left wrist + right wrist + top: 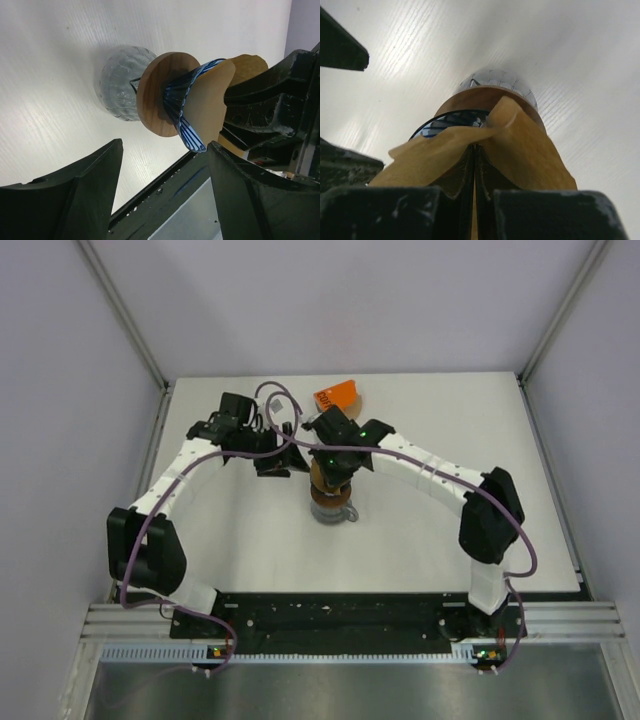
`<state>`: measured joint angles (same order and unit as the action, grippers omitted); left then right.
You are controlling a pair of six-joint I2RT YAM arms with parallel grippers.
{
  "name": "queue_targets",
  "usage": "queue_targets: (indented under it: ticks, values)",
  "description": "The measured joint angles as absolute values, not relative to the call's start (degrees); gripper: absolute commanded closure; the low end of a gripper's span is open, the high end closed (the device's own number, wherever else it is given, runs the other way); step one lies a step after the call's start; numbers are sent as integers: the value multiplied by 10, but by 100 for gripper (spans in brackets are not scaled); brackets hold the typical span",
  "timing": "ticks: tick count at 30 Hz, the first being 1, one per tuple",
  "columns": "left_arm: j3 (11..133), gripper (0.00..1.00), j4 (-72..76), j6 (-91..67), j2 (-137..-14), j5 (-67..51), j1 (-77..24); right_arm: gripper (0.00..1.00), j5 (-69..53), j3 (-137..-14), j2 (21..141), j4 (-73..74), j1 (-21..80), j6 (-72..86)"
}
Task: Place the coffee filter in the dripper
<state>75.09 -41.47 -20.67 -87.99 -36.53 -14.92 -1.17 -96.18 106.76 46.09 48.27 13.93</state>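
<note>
Coffee filter [520,150]: one, tan paper, creased, pinched at its fold by the right claw; its flaps spread across the near rim of the dripper at the cone's mouth, and how deep it reaches inside cannot be told
Dripper [182,117]: one, blue ribbed cone, seated through the wooden ring, near the middle of the desk
Wooden ring [157,95]: one, brown flat disc round the cone's narrow part, resting on top of the pitcher
Pitcher [120,82]: one, clear grey glass, upright under the ring
Orange box [337,396]: one, close to the far edge of the desk, well apart from the stack
Arms: two, both reaching in from the near edge and meeting over the stack
Right claw [474,200]: clenched on the filter, fingers pressed together with the paper between them, directly above the dripper
Left claw [160,200]: released, fingers spread wide with nothing between them, just beside the stack on its left
Desk [480,440]: one, white, finely ribbed surface, black rail along the near edge
Room: pale lilac-grey walls [350,300] on three sides, metal frame posts [120,310] rising from the far corners
</note>
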Motion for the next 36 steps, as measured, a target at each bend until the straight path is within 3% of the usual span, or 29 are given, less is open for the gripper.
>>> queue_targets:
  ticks: [21,25,29,36]
  values:
    - [698,30,-365,-276,-880,-383,-143,100,30,-987,1142,477,491,149]
    - [695,35,-357,-282,-880,-388,-144,100,30,-988,1144,476,491,151]
    - [687,46,-347,-286,-881,-388,-149,100,30,-991,1146,476,491,151]
    - [687,54,-336,-287,-896,-392,-154,100,30,-991,1145,476,491,152]
